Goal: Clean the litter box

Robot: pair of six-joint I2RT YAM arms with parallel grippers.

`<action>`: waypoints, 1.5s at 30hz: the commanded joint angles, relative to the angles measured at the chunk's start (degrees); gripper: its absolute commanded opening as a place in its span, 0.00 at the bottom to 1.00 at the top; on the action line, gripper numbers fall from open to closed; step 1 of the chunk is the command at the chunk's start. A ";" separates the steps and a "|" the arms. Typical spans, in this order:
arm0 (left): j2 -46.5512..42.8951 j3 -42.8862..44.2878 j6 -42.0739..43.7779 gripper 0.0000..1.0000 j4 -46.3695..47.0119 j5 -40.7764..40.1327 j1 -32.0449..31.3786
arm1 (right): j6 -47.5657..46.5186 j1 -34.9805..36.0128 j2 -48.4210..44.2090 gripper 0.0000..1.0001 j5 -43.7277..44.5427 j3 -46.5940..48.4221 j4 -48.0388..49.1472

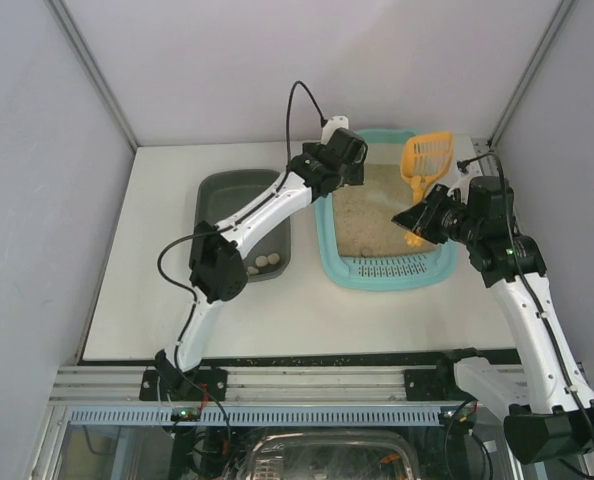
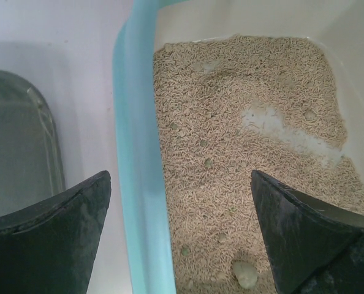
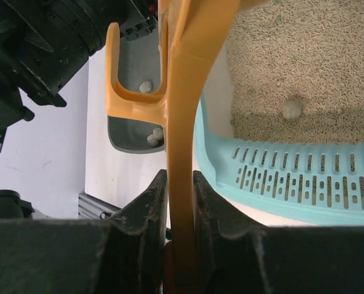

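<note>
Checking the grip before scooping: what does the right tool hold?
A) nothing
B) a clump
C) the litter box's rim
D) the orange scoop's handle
D: the right tool is shut on the scoop, its orange handle pinched between the fingers.

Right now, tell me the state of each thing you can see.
litter box, holds litter and at least one clump.
scoop, held by its handle.
grey tub, holds a few clumps.
left tool, open over the litter box's rim.
right tool, shut on the scoop.
</note>
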 commanded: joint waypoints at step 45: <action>4.02 6.13 64.19 0.20 5.62 22.65 -0.72 | -0.41 -17.27 -12.90 0.00 2.12 -3.62 -4.54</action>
